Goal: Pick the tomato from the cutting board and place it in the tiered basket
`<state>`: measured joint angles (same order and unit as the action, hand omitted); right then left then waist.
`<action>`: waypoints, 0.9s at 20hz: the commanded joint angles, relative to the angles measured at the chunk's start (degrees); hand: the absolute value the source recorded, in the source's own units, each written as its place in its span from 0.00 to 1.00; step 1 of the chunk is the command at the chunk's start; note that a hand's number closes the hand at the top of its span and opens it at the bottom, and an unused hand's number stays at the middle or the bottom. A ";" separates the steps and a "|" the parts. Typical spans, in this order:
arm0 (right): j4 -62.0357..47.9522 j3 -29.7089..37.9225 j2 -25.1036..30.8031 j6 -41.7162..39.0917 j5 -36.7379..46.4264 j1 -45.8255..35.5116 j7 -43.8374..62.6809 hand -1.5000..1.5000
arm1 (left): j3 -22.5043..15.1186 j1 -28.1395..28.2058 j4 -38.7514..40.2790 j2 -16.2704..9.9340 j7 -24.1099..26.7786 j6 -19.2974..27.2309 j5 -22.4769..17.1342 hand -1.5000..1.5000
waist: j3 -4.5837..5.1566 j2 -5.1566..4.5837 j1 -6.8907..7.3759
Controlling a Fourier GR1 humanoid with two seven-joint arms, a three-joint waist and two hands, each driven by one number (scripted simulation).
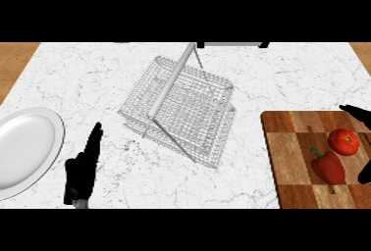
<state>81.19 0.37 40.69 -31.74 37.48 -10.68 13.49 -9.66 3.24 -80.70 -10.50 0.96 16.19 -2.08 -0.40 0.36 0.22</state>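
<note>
Left hand [81, 171] open; one tomato [344, 141], one pepper [329, 166], one basket [179, 110].

Before me the white marbled worktop [87, 73] carries three things. A white plate [25, 147] lies at my left edge, partly cut off. The wire tiered basket [181, 110] sits mid-worktop, standing upright. A chequered wooden cutting board [290, 162] lies flat at my right, well apart from the plate.
</note>
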 commanded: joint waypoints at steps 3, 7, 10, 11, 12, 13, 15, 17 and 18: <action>-4.71 -0.23 -2.16 -0.01 3.43 -0.71 -1.50 0.00 | 1.62 1.06 0.52 -0.31 -2.37 -1.88 -0.55 0.50 | 0.39 -0.38 -0.01; -5.71 0.65 -2.40 -2.19 4.13 -1.74 -0.60 0.00 | -0.46 3.92 -0.93 1.58 -1.70 -0.66 1.64 0.50 | 0.39 -0.35 0.08; -10.21 1.00 -4.17 -3.48 4.71 -6.55 -0.67 0.00 | 1.32 1.54 0.73 1.75 -1.71 -1.53 1.21 0.50 | 0.39 -0.41 0.16; -6.92 1.24 -2.63 -3.19 5.01 -1.14 -2.91 0.00 | 1.91 2.47 -1.72 -0.38 -3.36 -2.04 1.94 0.50 | 0.39 -0.33 -0.12; -7.17 2.06 -2.73 -1.89 4.95 -0.16 -3.23 0.00 | 4.27 -0.71 5.62 0.43 0.88 -3.68 -0.11 0.50 | 0.41 -0.38 -0.35; -10.91 0.34 -4.93 -0.73 6.36 -2.03 -3.02 0.00 | -0.78 4.43 0.64 3.36 1.14 -0.33 3.59 0.50 | 0.38 -0.40 0.11; -11.01 0.03 -6.51 -0.93 7.68 -3.85 -1.68 0.00 | 2.21 -0.18 -1.43 1.06 -5.14 -2.91 1.39 0.50 | 0.39 -0.38 0.03; -12.46 0.91 -6.38 -0.38 8.04 -3.62 -3.55 0.00 | 1.41 5.09 -3.60 0.87 -2.69 -2.39 2.92 0.50 | 0.38 -0.36 0.13; -14.05 0.98 -7.75 0.77 8.23 -5.72 -3.22 1.00 | 0.84 1.69 -0.89 3.64 -3.91 -0.06 3.85 0.50 | 0.38 -0.41 0.10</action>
<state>70.24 1.20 35.19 -32.57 44.34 -14.18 10.72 -8.00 4.52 -82.91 -9.00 -0.87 14.84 0.62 -0.26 0.24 0.24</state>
